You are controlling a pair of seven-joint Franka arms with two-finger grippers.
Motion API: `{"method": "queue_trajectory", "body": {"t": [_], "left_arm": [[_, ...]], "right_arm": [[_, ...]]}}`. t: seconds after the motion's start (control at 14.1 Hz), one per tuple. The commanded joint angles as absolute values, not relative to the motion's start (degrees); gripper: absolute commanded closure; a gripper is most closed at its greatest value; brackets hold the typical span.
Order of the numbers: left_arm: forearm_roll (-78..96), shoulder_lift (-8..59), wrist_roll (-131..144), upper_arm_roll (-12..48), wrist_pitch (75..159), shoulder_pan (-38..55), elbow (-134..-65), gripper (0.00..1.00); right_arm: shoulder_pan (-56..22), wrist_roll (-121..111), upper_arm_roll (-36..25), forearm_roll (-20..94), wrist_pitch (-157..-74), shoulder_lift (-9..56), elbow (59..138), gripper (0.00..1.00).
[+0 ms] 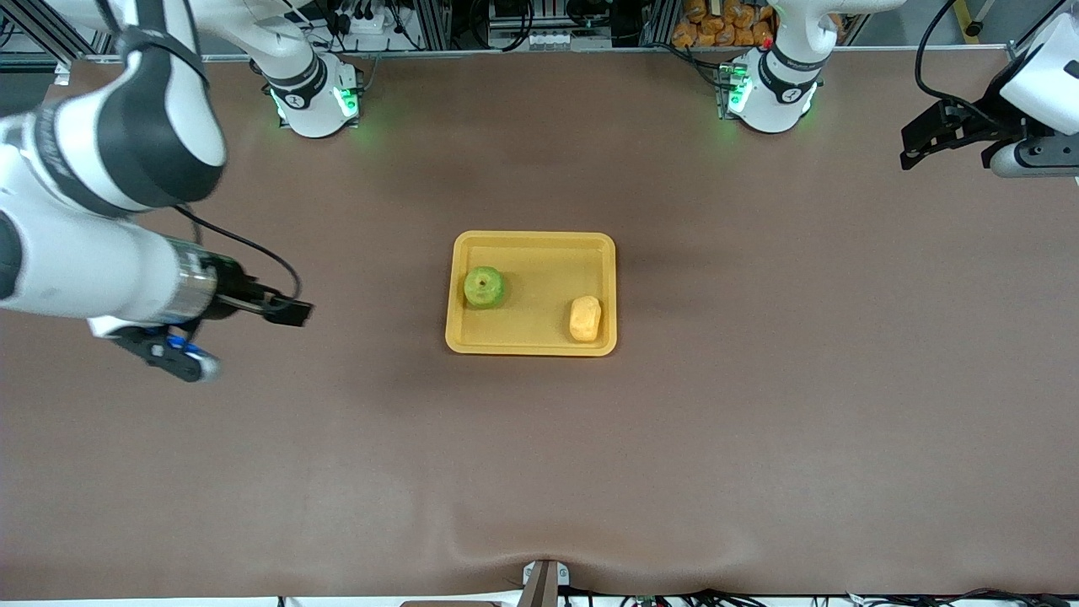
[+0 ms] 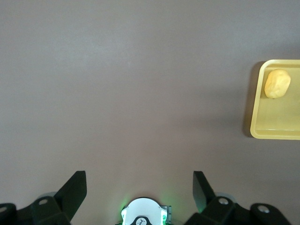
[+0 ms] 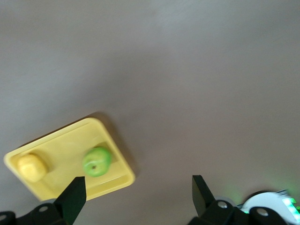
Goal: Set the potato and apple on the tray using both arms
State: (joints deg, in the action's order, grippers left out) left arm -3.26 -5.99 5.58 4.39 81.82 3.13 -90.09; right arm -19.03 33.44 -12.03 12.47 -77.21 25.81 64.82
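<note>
On the tray [image 1: 531, 242] at mid-table sat the apple [image 1: 484, 287] and the potato [image 1: 585, 319], well apart, left gripper [image 1: 915, 143] and right gripper [image 1: 291, 313] spread wide, empty, over bare table [image 1: 759, 421].

Our tray [image 1: 531, 243] mid-table, our apple [image 1: 484, 287] in it toward the right arm's end, our potato [image 1: 585, 319] toward the left arm's, nearer the front camera.

Readable text: none
Arm bases [image 1: 314, 101]: small dark round marks, no letters or numbers legible
</note>
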Motion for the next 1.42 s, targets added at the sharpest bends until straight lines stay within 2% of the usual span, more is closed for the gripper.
{"method": "queue_trajectory", "body": {"t": [0.0, 0.85, 1.21, 1.35], "left_arm": [[-2.3, -6.9, 4.6, 3.9, 81.3, 3.5, -90.4, 0.0], [-2.5, -6.6, 4.7, 4.1, 81.5, 3.9, -90.4, 0.0], [-2.5, -6.9, 4.7, 4.2, 81.4, 3.9, -90.0, 0.0], [-2.5, -6.9, 4.7, 4.8, 81.4, 3.9, -89.6, 0.0]], "right_arm": [[-18.4, 28.1, -10.7, 6.2, -74.2, 22.2, 65.1, 0.0], [-11.3, 18.8, -11.2, 5.5, -71.6, 13.6, 67.4, 0.0], [-4.4, 10.5, -9.4, 5.7, -73.7, 7.8, 74.3, 0.0], [-1.5, 10.5, -6.8, 5.5, -74.5, 5.4, 76.9, 0.0]]}}
